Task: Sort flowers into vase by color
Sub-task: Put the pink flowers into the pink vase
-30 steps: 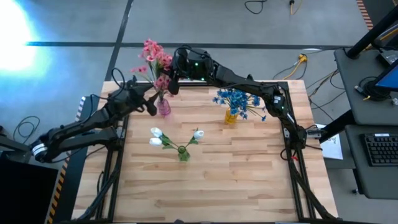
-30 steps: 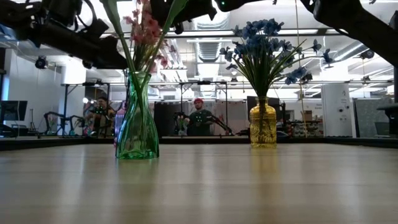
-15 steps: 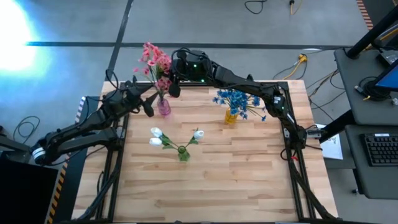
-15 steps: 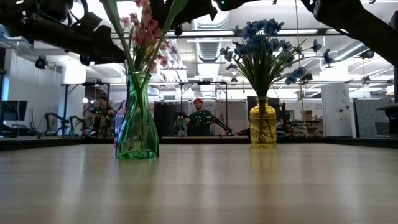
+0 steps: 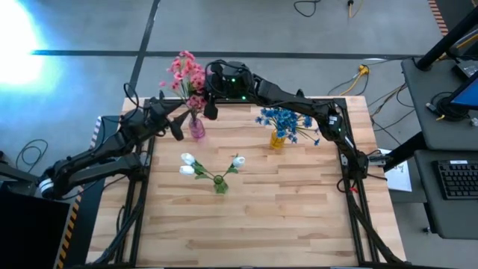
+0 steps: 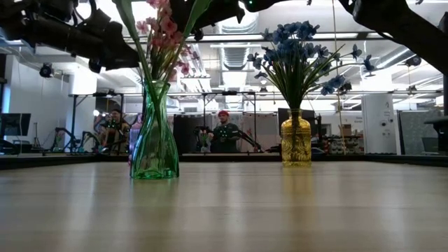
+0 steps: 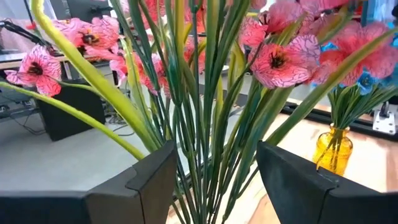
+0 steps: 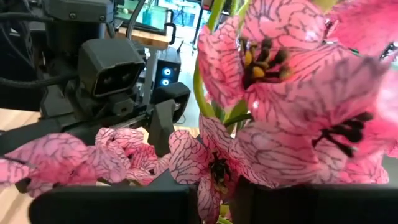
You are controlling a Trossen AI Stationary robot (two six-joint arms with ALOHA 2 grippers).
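**Pink bunch in its vase, both grippers at the stems**

The pink flowers (image 5: 187, 75) stand in a pink-tinted glass vase (image 5: 197, 130) at the far left of the wooden table (image 5: 284, 217). In the low view the blossoms (image 6: 162, 31) rise above a vase that reads green (image 6: 155, 136); whether that is the same vessel cannot be told.

The left gripper (image 5: 179, 125) sits just left of the vase. In its wrist view the two dark fingers (image 7: 149, 180) stand wide apart with the green stems (image 7: 208, 143) running up between them. No pad is seen pressing on a stem, so it grips nothing visible.

The right gripper (image 5: 209, 104) reaches in from the right, just beside the blossoms. Its wrist view is filled with pink petals (image 8: 280, 124) directly over its fingers (image 8: 124, 202), which are drawn together. Whether a stem is pinched between them cannot be told.

The blue flowers (image 5: 285, 119) stand in a yellow vase (image 5: 277, 140) to the right, well apart from the pink bunch. The white flowers (image 5: 196, 166) stand in a green vase (image 5: 221, 185), nearer than both and between them.

Beyond the table, the low view shows a person (image 6: 224, 133) seated in the room.
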